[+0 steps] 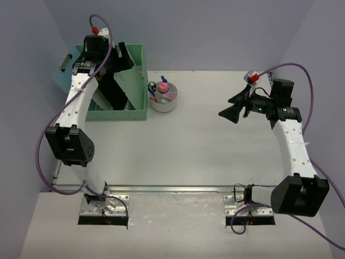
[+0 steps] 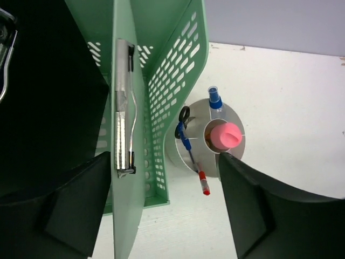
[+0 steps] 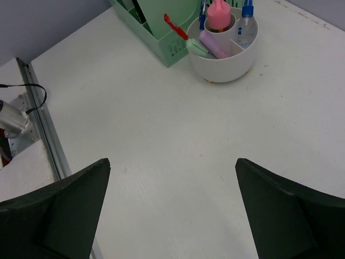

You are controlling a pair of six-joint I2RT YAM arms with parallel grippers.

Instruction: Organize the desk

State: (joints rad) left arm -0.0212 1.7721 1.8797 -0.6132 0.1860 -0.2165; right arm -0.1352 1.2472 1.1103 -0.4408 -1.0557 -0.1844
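In the top view, the desk (image 1: 183, 145) filled the middle, a white flat top between pale lavender walls, with a metal rail (image 1: 172, 189) along its edge at 6 o'clock. Your left gripper (image 1: 119, 58) hung at about 11 o'clock over the mint-green file rack (image 1: 121, 114), and its jaws stood wide apart. In the left wrist view, the left gripper (image 2: 161, 162) had both fingers over the rack. A green divider carrying a silver metal clip (image 2: 124, 108) lay between them, and I could not tell whether anything touched. Just beside the rack, at its 3 o'clock side, stood a round white holder (image 1: 163, 108). It held a pink-capped item (image 2: 225, 135), black-handled scissors (image 2: 184, 116), a blue pen (image 2: 186, 141) and a small bottle with a blue cap (image 2: 214, 100). Your right gripper (image 1: 233, 107) hovered at about 2 o'clock, well apart from the holder, pointing toward 9 o'clock. Its jaws were also wide and held nothing, and the right wrist view showed only bare desk between its fingers (image 3: 59, 210).
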